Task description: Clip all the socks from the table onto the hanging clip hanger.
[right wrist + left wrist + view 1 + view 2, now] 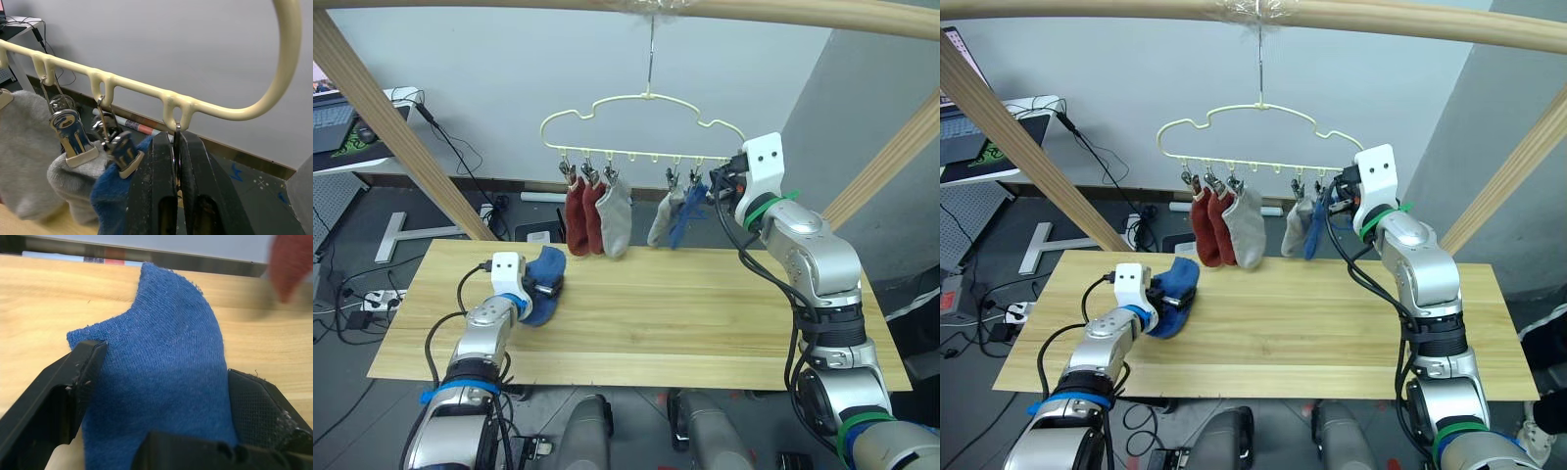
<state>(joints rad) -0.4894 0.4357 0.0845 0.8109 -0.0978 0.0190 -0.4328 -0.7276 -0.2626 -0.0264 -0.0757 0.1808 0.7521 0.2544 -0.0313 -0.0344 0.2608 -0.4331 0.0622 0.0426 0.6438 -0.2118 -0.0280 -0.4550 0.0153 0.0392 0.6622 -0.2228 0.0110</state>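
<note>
1. Long light-wood plank table (705,313) across the middle, with a round wooden pole frame (382,117) rising around it and crossing overhead.
2. Thin pale-yellow wire clip hanger (641,103) with a cloud-shaped outline, hooked on the top pole, dangling above the table's far edge.
3. Five socks up there already, going from the robot's left: two rust-red ankle socks (582,215) side by side, a light grey ankle sock (616,219) touching them, then a gap, then a second light grey sock (663,219) and a blue knit sock (687,217) bunched together.
4. Right gripper (177,161) raised to the hanger's right end, just beside that hung blue sock. Fingers pressed nearly together around the last small dark metal clip (177,147), the one under the rightmost loop. Pretty clearly pinching it, nothing else between the pads.
5. In the right wrist view, two neighbouring clips (73,137) biting the grey and blue fabric, with the blue sock right up against the gripper's fingers.
6. Sixth sock, the other blue ankle sock (546,282), still down on the table near its left end, partly lifted and curled at the top.
7. Left gripper (161,396) low over the table, black fingers (54,401) spread on either side of that blue sock, fabric sitting between them. Not squeezed shut; touching the cloth on both sides from the looks of the left wrist view.
8. Behind the table: grey floor, cables and a power strip (380,299) off to the left.
</note>
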